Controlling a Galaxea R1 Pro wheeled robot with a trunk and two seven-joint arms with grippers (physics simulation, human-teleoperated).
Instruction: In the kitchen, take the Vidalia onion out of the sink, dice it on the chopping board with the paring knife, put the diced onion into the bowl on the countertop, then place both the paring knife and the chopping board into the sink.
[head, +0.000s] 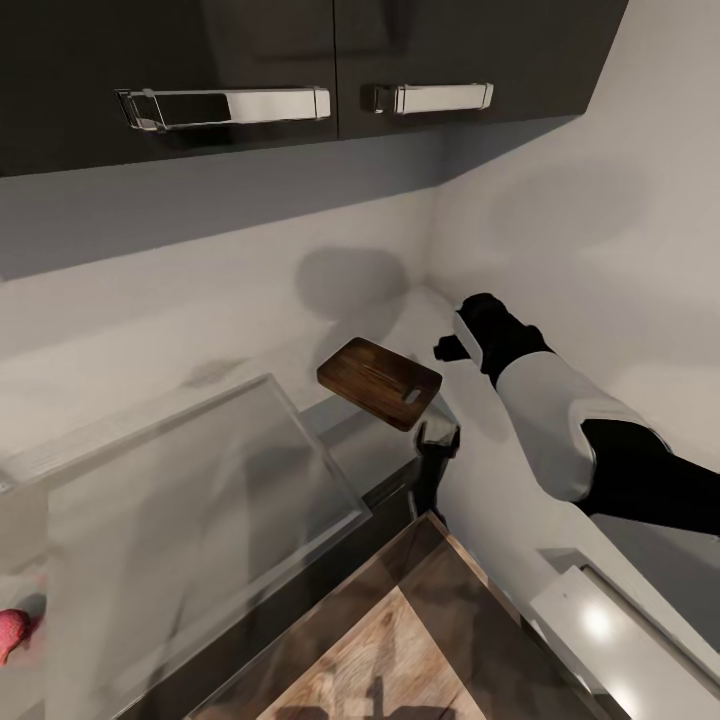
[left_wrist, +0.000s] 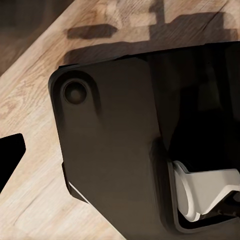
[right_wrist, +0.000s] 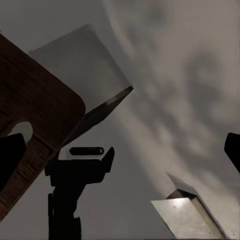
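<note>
- Near the corner of the room, the chopping board (head: 380, 382) sits in mid-air above the grey worktop (head: 200, 500), tilted; it is dark brown wood with rounded corners and a slot-shaped handle hole at the end nearest the right arm.
- The right hand (head: 448, 349), black, sits just beside the board's slotted end. In the right wrist view its fingertips (right_wrist: 11, 156) stand wide apart at the frame's edges, and the board (right_wrist: 35, 120) lies beside one of them; whether it is touched I cannot tell.
- A pinkish-red lump, the Vidalia onion (head: 10, 630), shows at the head view's left edge.
- Dark wall cabinets (head: 300, 70) with chrome handles hang above pale walls.
- The left wrist view shows a dark robot part over the wooden floor (left_wrist: 30, 115); the left hand's state I cannot tell.
</note>
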